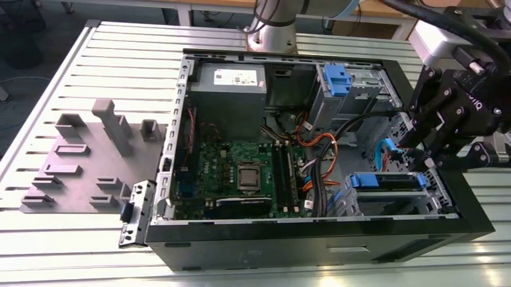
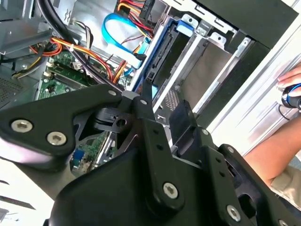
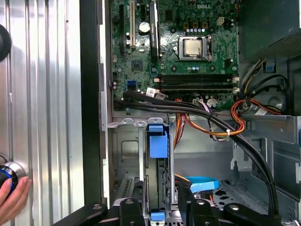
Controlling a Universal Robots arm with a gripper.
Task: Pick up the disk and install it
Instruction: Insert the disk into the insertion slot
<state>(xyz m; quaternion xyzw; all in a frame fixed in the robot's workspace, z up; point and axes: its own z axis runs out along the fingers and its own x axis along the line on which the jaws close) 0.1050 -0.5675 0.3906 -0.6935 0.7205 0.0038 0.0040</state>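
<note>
White print on the motherboard, lettering on the claw, printed sticker on the power supply

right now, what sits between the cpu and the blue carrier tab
In the first wrist view, the memory slots and then a bundle of black cables lie between the CPU and the blue carrier tab.

Exterior view: elevated, oblique, covering the whole open computer case. Both wrist views: close, looking into that case; shared ground: the motherboard.
</note>
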